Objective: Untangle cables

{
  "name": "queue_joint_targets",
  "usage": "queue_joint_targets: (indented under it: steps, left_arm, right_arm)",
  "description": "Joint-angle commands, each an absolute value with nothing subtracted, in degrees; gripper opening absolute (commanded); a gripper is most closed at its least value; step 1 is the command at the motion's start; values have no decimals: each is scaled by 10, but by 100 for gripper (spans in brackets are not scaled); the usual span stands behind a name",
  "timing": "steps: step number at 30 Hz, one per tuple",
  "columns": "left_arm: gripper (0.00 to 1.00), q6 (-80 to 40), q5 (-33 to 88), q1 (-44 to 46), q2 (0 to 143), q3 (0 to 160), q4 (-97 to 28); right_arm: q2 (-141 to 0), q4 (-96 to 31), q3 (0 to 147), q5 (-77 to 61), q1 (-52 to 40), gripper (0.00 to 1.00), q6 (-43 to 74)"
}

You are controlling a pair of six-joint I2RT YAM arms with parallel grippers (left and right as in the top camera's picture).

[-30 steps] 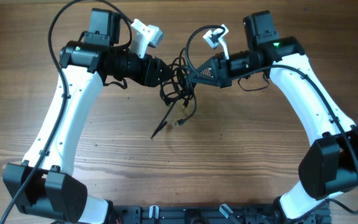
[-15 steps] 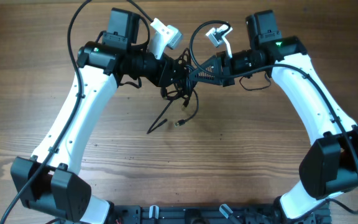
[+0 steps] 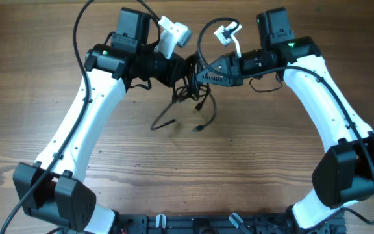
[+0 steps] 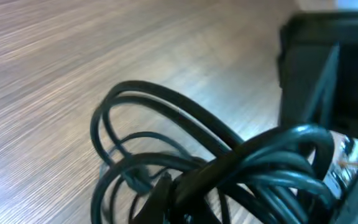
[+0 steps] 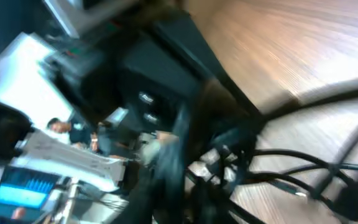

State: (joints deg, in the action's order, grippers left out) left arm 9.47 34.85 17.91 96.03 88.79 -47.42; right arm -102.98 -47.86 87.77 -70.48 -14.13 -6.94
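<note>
The cables (image 3: 188,90) are a tangle of thin black cords hanging between my two grippers at the back middle of the table. One loose end (image 3: 156,125) trails to the front left, and a plug end (image 3: 200,128) trails to the front right. My left gripper (image 3: 185,70) is shut on the tangle's left side. In the left wrist view the cable loops (image 4: 166,102) bunch over my left gripper (image 4: 176,186). My right gripper (image 3: 199,76) touches the tangle from the right. The right wrist view is blurred, with cables (image 5: 309,167) beside my right gripper (image 5: 194,186), so its jaws cannot be read.
The wooden table (image 3: 271,169) lies under both arms. The arm bases (image 3: 50,198) (image 3: 349,172) stand at the front corners. The right gripper's black body (image 4: 328,68) fills the upper right of the left wrist view, very close.
My left arm has moved right to the tangle and shut on it. The tangle has shifted toward the back, dragging its loose ends. The right arm has barely moved.
</note>
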Motion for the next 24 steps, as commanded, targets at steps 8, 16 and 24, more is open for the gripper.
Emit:
queue_joint_targets:
  steps: [8, 16, 24]
  left_arm:
    - [4, -243, 115, 174, 965, 891, -472]
    - [4, -351, 96, 179, 965, 891, -506]
    - [4, -352, 115, 187, 965, 891, -509]
  right_arm:
    - [-1032, -452, 886, -465, -148, 76, 91]
    - [-983, -371, 886, -461, -181, 71, 67]
    - [-980, -348, 886, -339, -255, 58, 4]
